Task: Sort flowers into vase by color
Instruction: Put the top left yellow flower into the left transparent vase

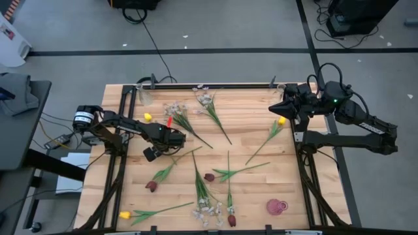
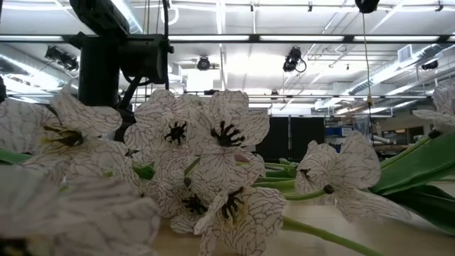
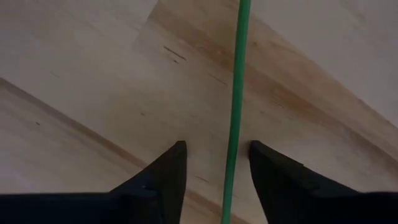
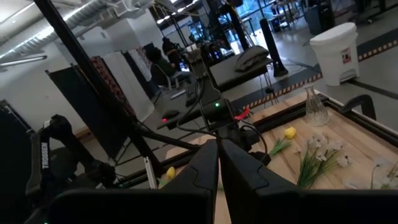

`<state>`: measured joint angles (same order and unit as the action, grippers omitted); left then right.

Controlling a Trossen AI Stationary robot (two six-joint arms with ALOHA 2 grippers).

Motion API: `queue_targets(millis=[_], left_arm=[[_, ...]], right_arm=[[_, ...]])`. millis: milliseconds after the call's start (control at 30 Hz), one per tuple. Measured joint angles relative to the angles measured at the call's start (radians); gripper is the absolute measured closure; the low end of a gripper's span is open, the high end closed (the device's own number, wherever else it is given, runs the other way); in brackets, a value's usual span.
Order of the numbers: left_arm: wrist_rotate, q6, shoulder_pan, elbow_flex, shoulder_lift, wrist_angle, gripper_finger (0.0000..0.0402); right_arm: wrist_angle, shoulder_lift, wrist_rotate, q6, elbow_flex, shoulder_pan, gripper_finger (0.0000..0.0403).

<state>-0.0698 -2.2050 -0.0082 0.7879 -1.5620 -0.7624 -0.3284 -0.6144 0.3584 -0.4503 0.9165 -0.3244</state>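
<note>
Straddling a green stem (image 3: 235, 124), your left end effector (image 1: 175, 138) sits low on the tabletop (image 1: 261, 189), fingers apart and not yet gripping. Keep the stem centred and squeeze gently. I count three yellow tulips (image 1: 147, 117), three dark red tulips (image 1: 151, 186) and three whitish sprays (image 1: 173, 108), all lying loose. Your right end effector (image 1: 274, 108), fingers together, waits at the right edge.

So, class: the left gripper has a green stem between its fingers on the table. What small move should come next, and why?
Probably close the left gripper fully on the green stem. The stem runs between the fingers with gaps showing on both sides, so it is not yet pinched; lifting now would likely leave it behind.
</note>
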Motion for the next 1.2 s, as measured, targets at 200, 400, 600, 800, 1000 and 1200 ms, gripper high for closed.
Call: queue_targets(millis=[200,400,600,800,1000,1200], left_arm=[[0.021,0.002,0.000,0.000,0.000,0.003,0.0263],[0.035,0.012,0.000,0.008,-0.002,0.003,0.0301],[0.042,0.036,0.000,0.014,-0.003,0.013,0.0346],[0.049,0.085,0.000,0.033,-0.004,0.019,0.0392],[0.061,0.172,0.000,0.066,-0.004,0.012,0.0394],[0.099,0.414,-0.013,0.211,-0.003,0.013,0.0394]], right_arm=[[0.000,0.000,-0.001,0.003,0.000,0.000,0.0373],[0.000,0.000,-0.001,0.007,0.000,0.000,0.0373],[0.000,0.000,-0.001,0.008,0.000,0.000,0.0373],[0.001,0.000,-0.001,0.009,0.000,0.000,0.0373],[0.001,0.000,-0.001,0.015,0.000,0.000,0.0373],[0.001,0.000,-0.007,0.035,0.000,0.000,0.0373]])
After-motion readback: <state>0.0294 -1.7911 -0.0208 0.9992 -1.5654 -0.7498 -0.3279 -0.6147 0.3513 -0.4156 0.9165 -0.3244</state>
